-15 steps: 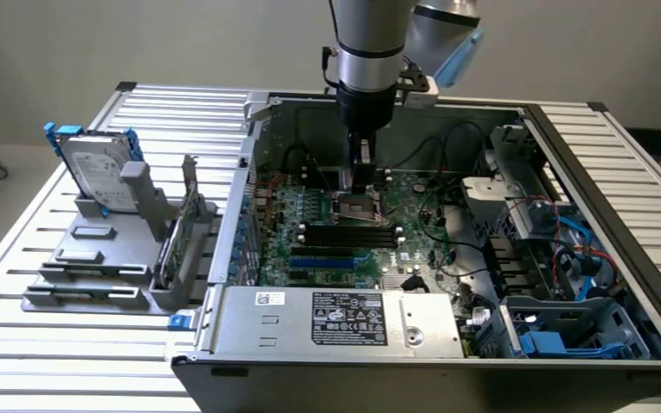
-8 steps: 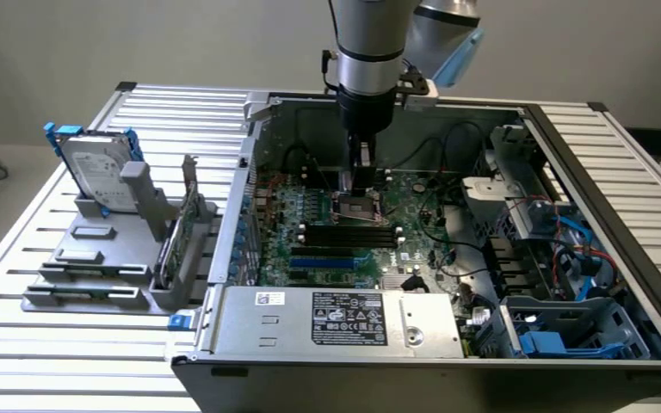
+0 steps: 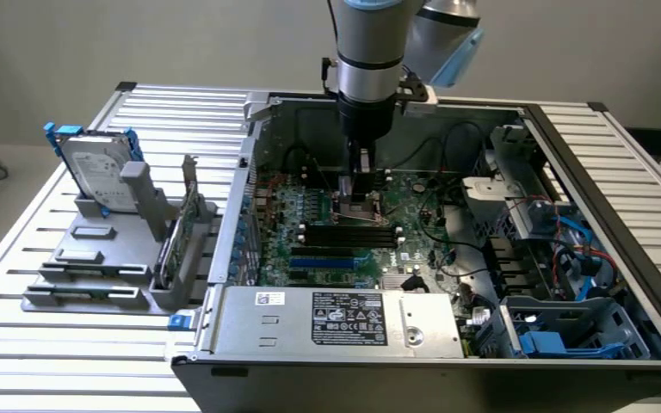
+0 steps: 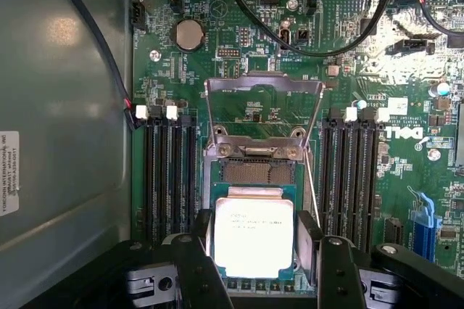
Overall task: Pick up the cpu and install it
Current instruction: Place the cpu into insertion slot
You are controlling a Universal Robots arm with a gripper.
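Observation:
The cpu (image 4: 254, 236), a flat square chip with a dull silver top and a thin green edge, sits between my gripper's (image 4: 254, 245) two dark fingers (image 4: 199, 240), which press on its opposite sides. It hangs over the near part of the square metal-framed socket (image 4: 257, 171), whose dark contact field shows just beyond the chip. The socket's load plate (image 4: 262, 88) stands flipped open. In the exterior view my gripper (image 3: 360, 196) reaches straight down into the open computer case (image 3: 606, 172), low over the motherboard (image 3: 342, 241).
Black memory slots (image 4: 170, 178) flank the socket on both sides, and black cables (image 4: 304, 40) loop across the board beyond it. A silver hard drive (image 3: 95, 168) with a blue bracket stands in a grey holder at the exterior view's left. The power supply (image 3: 342, 318) lies at the case's front.

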